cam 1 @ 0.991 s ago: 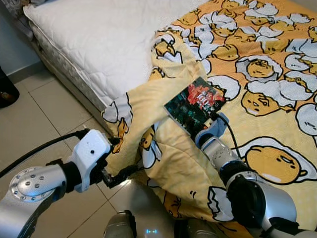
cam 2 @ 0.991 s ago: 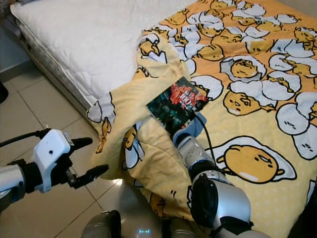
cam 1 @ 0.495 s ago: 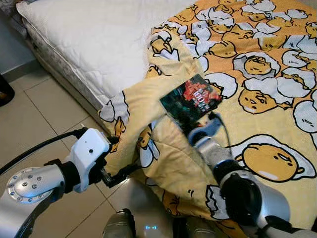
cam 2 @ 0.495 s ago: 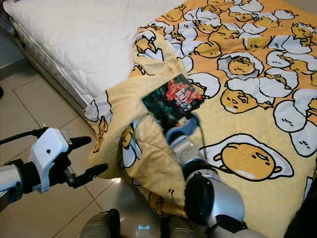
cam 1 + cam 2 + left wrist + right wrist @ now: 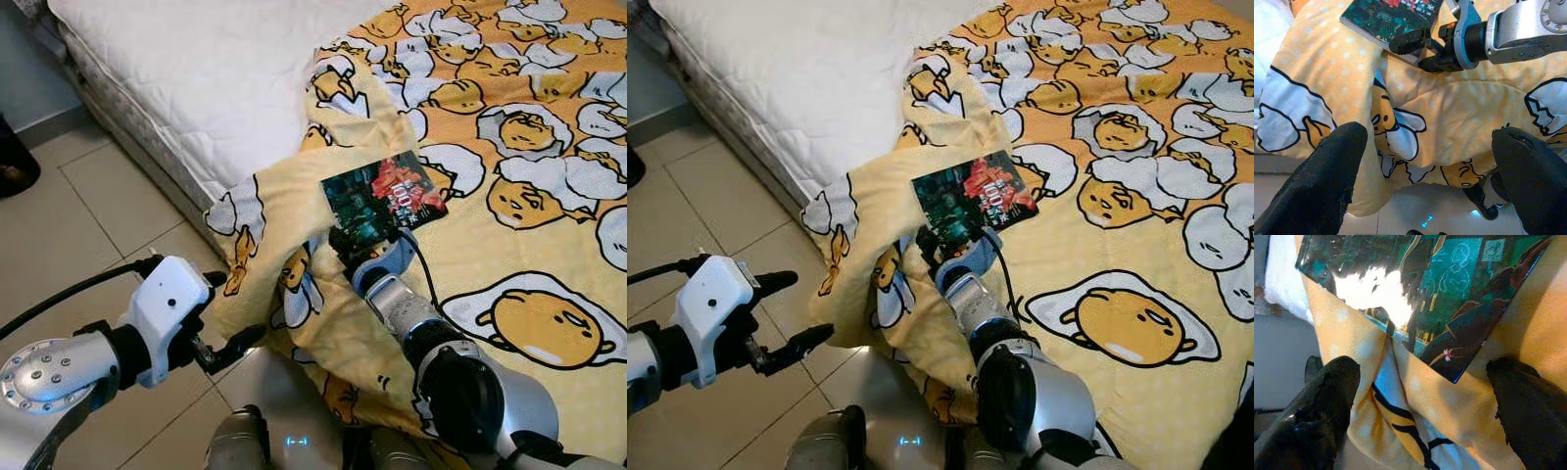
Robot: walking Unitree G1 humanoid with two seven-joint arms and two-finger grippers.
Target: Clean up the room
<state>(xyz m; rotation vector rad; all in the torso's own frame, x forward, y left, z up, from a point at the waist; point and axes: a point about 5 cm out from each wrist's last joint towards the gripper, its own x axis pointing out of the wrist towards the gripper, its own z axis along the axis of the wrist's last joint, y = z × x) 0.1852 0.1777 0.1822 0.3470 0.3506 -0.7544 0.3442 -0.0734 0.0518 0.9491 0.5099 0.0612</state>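
Book (image 5: 382,192) lies on the blanket (image 5: 529,166) at the bed (image 5: 196,78) edge; right gripper (image 5: 1418,50) spread just beside its near corner, reaching step; next close on it. Left gripper (image 5: 230,345) spread, idle over floor

A thin book (image 5: 383,195) with a glossy, dark teal cover bearing red artwork and lettering lies face up on a yellow blanket (image 5: 509,245) printed with cartoon egg characters. It sits askew, near the blanket's bunched, folded edge by the side of the bed. The blanket covers the right part of a white quilted mattress (image 5: 196,78), and its corner droops over the mattress side toward the tiled floor.
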